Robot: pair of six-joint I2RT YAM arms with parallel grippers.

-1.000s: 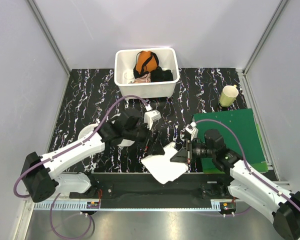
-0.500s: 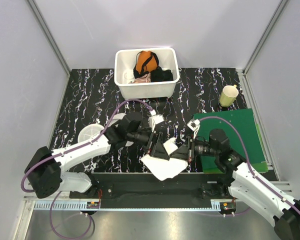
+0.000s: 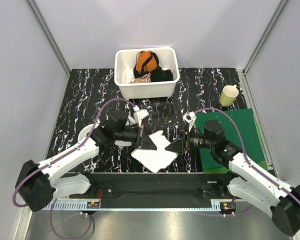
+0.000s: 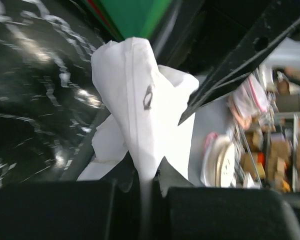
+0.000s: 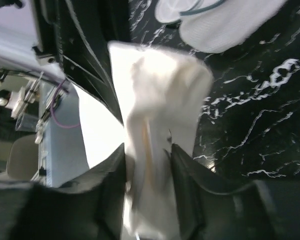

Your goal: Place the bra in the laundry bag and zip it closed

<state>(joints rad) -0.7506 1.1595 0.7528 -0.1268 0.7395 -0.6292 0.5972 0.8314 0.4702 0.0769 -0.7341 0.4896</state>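
Crumpled white bra [image 3: 155,155] right of laundry bag [image 3: 85,135]

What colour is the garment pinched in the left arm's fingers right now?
The bra is white, with no pattern visible; the left wrist view shows it best.

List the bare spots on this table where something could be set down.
Free: the marbled tabletop left of the white tub; the strip between the tub and the yellow cup; the green mat's far right part. Crowded: front centre around the bra, and the laundry bag left of it.
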